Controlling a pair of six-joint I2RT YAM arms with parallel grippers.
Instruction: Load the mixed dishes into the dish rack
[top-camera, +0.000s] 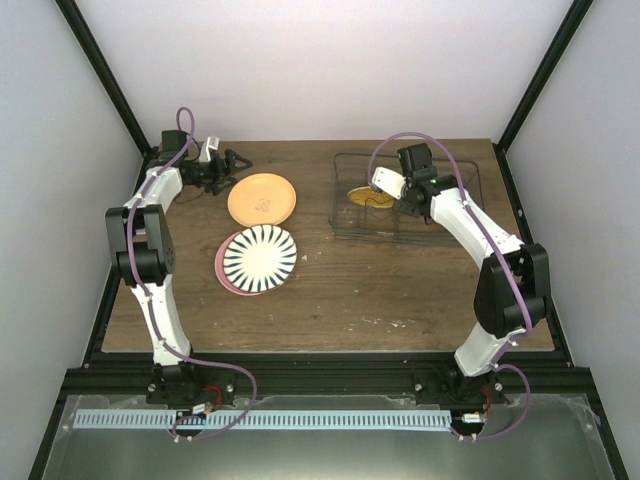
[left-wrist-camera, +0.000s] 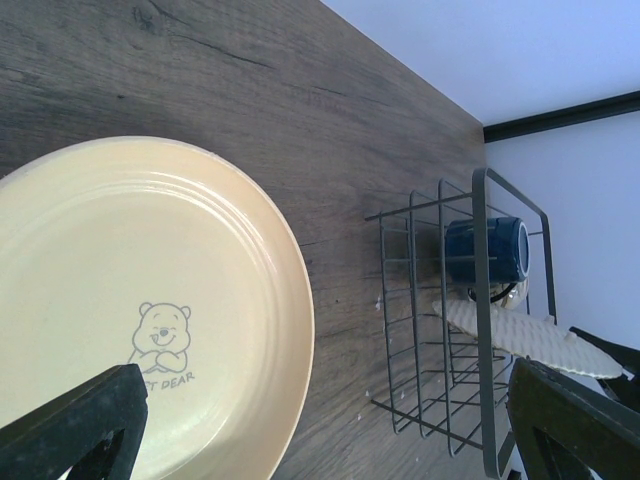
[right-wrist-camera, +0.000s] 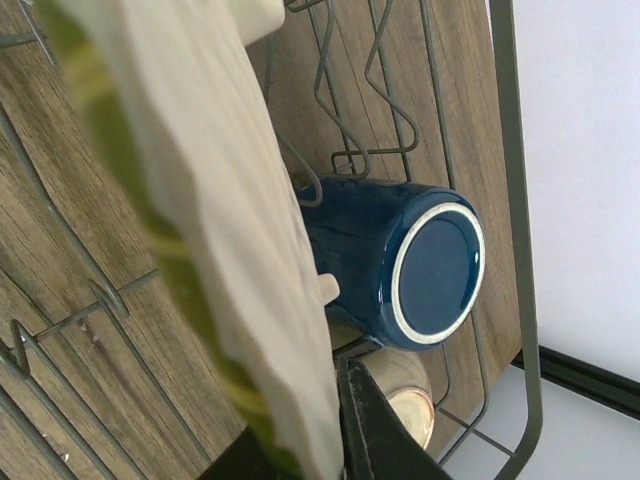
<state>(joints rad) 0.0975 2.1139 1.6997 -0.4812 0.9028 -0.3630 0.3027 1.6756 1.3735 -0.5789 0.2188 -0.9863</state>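
The dish rack (top-camera: 455, 175) of dark wire stands at the back right. My right gripper (top-camera: 382, 196) is inside it, shut on the rim of a yellow plate (top-camera: 358, 197) with a cream grid-patterned underside (right-wrist-camera: 220, 190), held on edge. The gripper also shows in the right wrist view (right-wrist-camera: 310, 450). Behind the plate lie a dark blue mug (right-wrist-camera: 405, 260) on its side and a small cream bowl (right-wrist-camera: 410, 395). My left gripper (top-camera: 232, 163) is open and empty at the far edge of an orange plate (top-camera: 262, 198) with a bear print (left-wrist-camera: 150, 300). A white plate with black stripes (top-camera: 260, 256) lies on a pink plate (top-camera: 221, 268).
In the left wrist view the rack (left-wrist-camera: 480, 300) stands right of the orange plate, with bare wood between them. Black frame posts rise at the table's back corners. The table's left edge (top-camera: 125, 270) runs well to the left of the pink plate.
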